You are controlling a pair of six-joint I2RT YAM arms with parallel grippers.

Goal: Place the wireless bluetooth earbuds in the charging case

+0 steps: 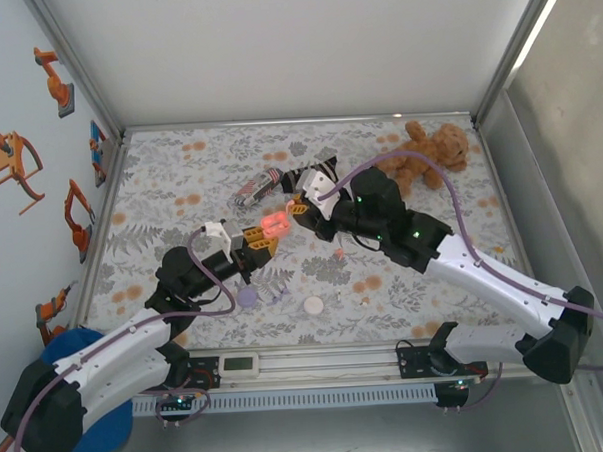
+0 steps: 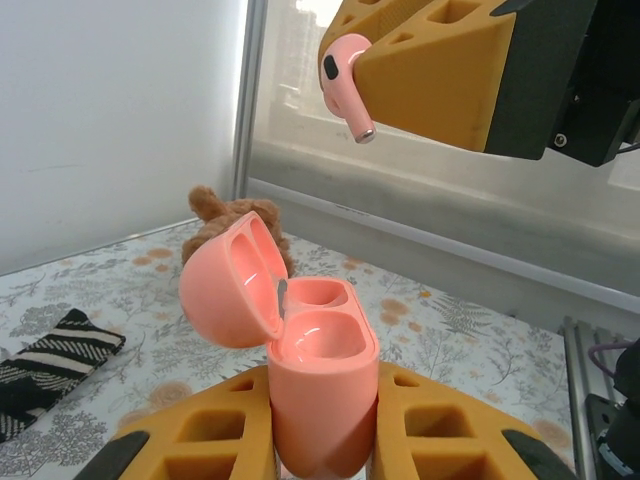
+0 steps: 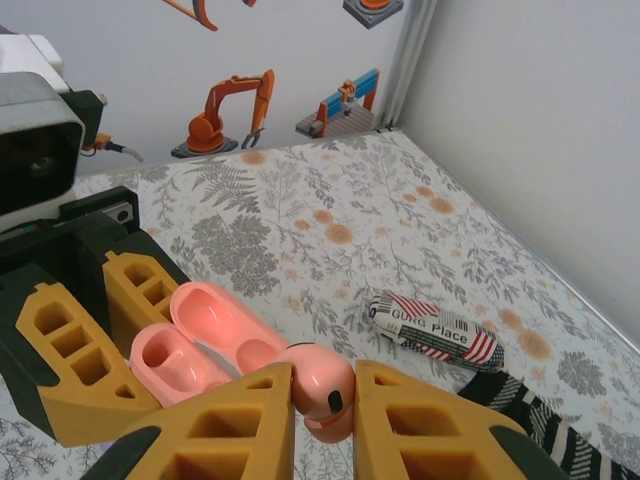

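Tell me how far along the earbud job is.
Done: the salmon-pink plastic charging case is open, clamped in the left tool. In hand: the right tool grips one pink earbud near it. Left: both sockets look empty; nothing seated.

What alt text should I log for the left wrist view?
The left gripper clamps an open salmon-pink plastic charging case, lid tipped left, both wells empty. Above it, the right gripper holds a matching pink earbud, stem pointing down.
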